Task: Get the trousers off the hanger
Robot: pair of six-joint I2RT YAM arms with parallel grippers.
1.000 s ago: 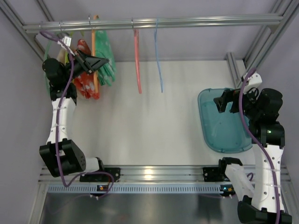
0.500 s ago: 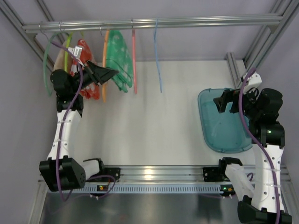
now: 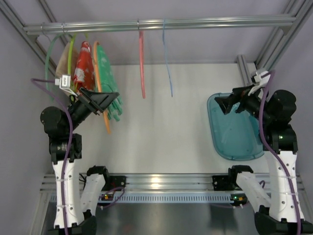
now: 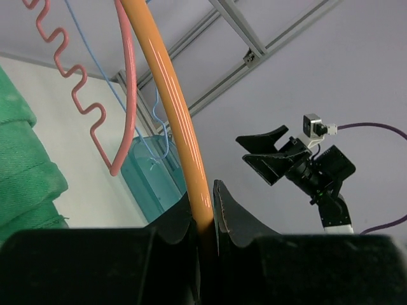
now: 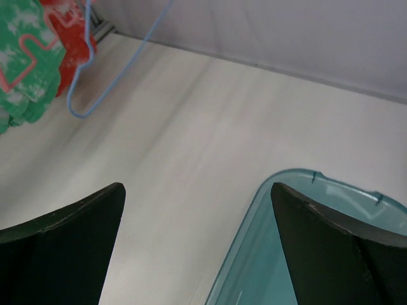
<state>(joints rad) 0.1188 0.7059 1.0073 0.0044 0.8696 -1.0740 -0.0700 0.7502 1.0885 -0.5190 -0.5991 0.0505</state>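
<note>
White tabletop (image 3: 161, 132) under the alu rail (image 3: 205, 22), usual setup. Step rn, imo: secure the hanger so the trousers can get stripped off it. Left gripper (image 3: 106, 99) is pinching the orange hanger (image 3: 103, 120) partway down its loop. On the left wrist cam both jaws press tight on the orange bar. The trousers (image 3: 108, 81) are draped on that hanger, hanging just beside the red garment (image 3: 83, 66) at the left end, well apart from the pink hanger (image 3: 142, 63) and blue hanger (image 3: 167, 61). Can't tell if the hook's on the rail.

Right gripper (image 3: 221, 104) hovers over the teal tray (image 3: 230, 147), jaws spread wide, holding nothing.

Next move prob needs the right arm to cross over, grab green cloth only (not the red one) and tug it free while left holds firm.

Vs half a sec ago: hanger + trousers were swung out near the pink hanger. Now they're back left and lower, left arm pulled in toward its base. Right wrist has tipped a bit leftwards.
</note>
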